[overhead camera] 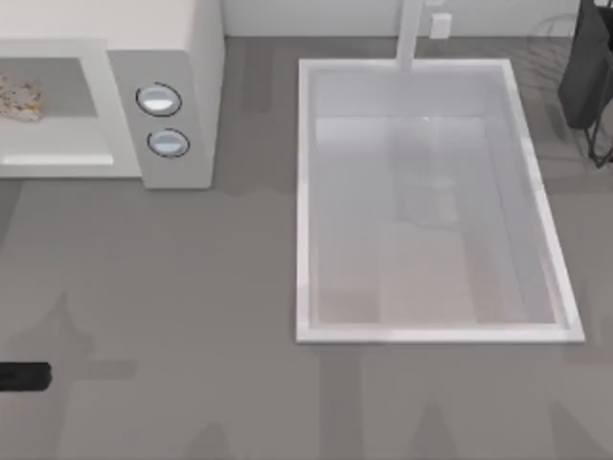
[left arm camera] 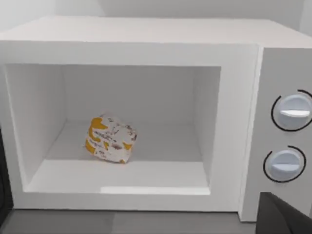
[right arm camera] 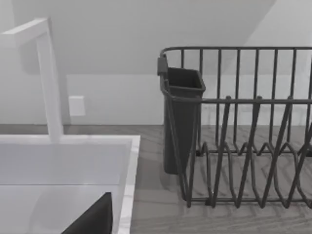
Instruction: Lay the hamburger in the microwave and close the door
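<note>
The off-white microwave (overhead camera: 177, 57) stands at the table's far left, its two silvery knobs (overhead camera: 159, 100) facing the camera. Its cavity is open. The hamburger (left arm camera: 111, 140), a pale lump with orange patches, lies on the cavity floor left of centre, and it is also seen from above (overhead camera: 19, 99). The door does not cover the opening; a dark sliver (left arm camera: 4, 190) at the cavity's edge may belong to it. My left gripper (overhead camera: 24, 377) is a dark piece at the table's left edge, well in front of the microwave, touching nothing. A dark part of my right gripper (right arm camera: 92, 222) shows in front of the sink's edge in its own wrist view.
A big white rectangular sink (overhead camera: 305, 192) with a faucet (overhead camera: 410, 34) takes up the table's middle and right. A dark wire dish rack (right arm camera: 243, 146) with a cutlery cup (right arm camera: 181, 117) stands at the far right (overhead camera: 586, 77). Bare grey table lies in front of the microwave.
</note>
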`<state>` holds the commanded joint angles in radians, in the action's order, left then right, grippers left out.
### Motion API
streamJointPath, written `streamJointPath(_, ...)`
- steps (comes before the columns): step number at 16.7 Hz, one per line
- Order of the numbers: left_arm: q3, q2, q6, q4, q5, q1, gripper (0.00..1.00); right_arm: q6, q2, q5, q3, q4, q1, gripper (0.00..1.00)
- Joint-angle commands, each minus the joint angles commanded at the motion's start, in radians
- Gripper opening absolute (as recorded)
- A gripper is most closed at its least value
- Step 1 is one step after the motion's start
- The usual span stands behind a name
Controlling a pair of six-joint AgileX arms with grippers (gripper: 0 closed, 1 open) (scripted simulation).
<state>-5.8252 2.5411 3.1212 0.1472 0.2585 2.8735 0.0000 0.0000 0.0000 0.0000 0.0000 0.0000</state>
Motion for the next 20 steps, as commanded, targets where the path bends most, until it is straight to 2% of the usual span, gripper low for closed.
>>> streamJointPath(6,-0.020,0.009,0.011,0.000,0.002,0.011,0.00,0.000,0.000,0.000,0.000,0.000,0.000,1.00)
streamJointPath(10,0.032,0.003,-0.009,0.005,0.007,-0.003,0.00,0.000,0.000,0.000,0.000,0.000,0.000,1.00)
streamJointPath(12,0.098,-0.004,-0.064,0.017,0.020,-0.043,0.00,0.000,0.000,0.000,0.000,0.000,0.000,1.00)
streamJointPath(16,0.348,-0.036,-0.258,0.059,0.063,-0.186,0.00,0.000,0.000,0.000,0.000,0.000,0.000,1.00)
streamJointPath(20,0.759,-0.090,-0.529,0.123,0.124,-0.390,0.00,0.000,0.000,0.000,0.000,0.000,0.000,1.00)
